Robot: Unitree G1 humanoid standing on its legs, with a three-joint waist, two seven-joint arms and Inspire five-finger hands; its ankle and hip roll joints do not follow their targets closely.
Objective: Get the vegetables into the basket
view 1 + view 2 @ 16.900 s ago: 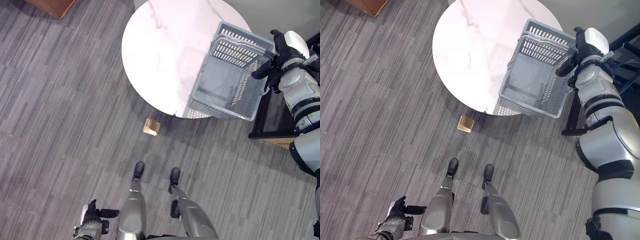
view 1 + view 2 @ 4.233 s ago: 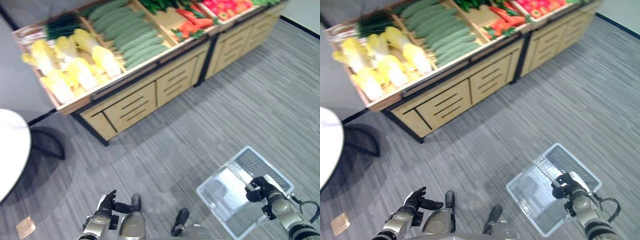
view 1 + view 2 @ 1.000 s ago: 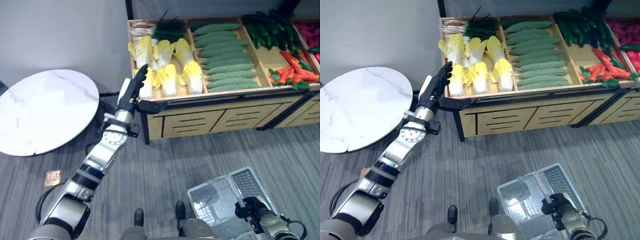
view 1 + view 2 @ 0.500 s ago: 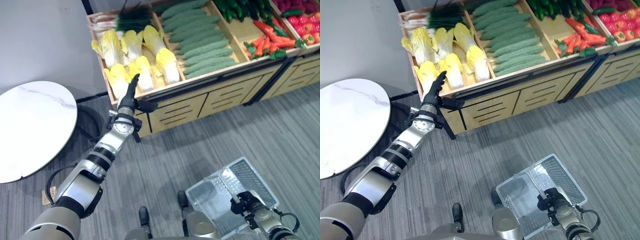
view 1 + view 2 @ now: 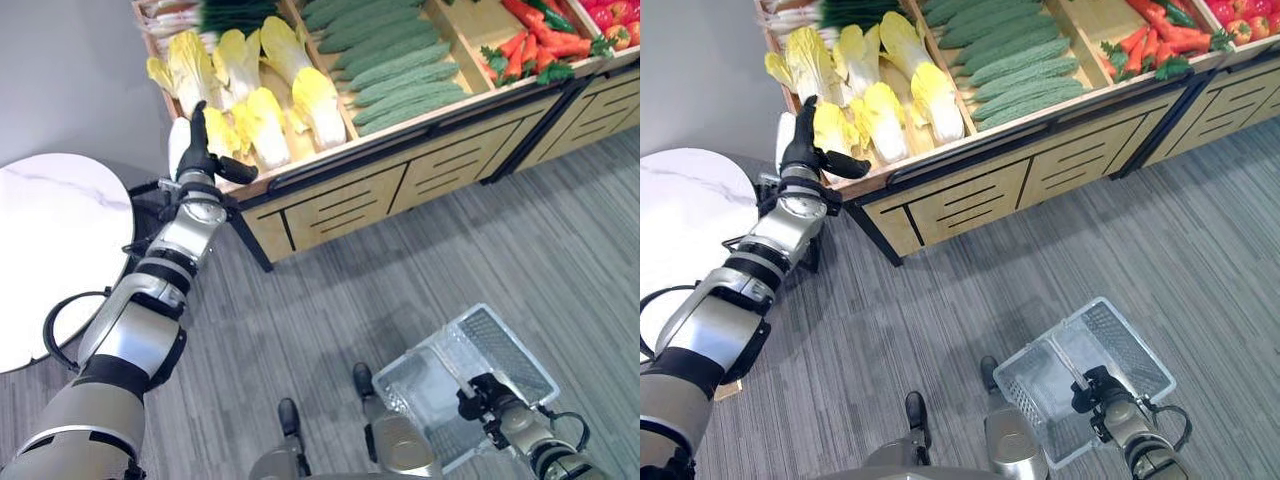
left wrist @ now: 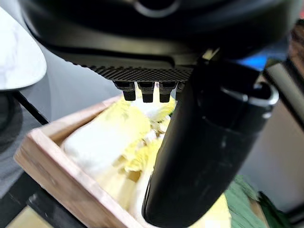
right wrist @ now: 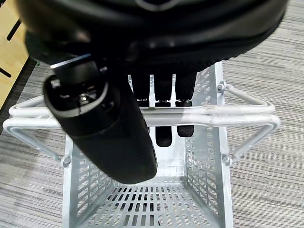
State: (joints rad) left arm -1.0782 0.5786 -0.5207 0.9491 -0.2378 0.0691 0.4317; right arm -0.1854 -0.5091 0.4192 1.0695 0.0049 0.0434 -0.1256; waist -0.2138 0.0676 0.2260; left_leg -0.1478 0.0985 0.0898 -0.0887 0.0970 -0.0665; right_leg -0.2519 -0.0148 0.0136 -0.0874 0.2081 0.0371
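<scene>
Overhead, six cabbages point(image 5: 262, 120), one basket point(image 5: 500, 345)

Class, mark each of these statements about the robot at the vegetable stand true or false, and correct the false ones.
1. The right hand holds the basket by its handle. True.
2. The basket already holds a cabbage. False: nothing lies in it.
3. The left hand is open, reaching at the yellow cabbages. True.
4. The cucumbers lie left of the cabbages. False: they lie to the right.
5. The basket rests on the round white table. False: it hangs above the floor.
</scene>
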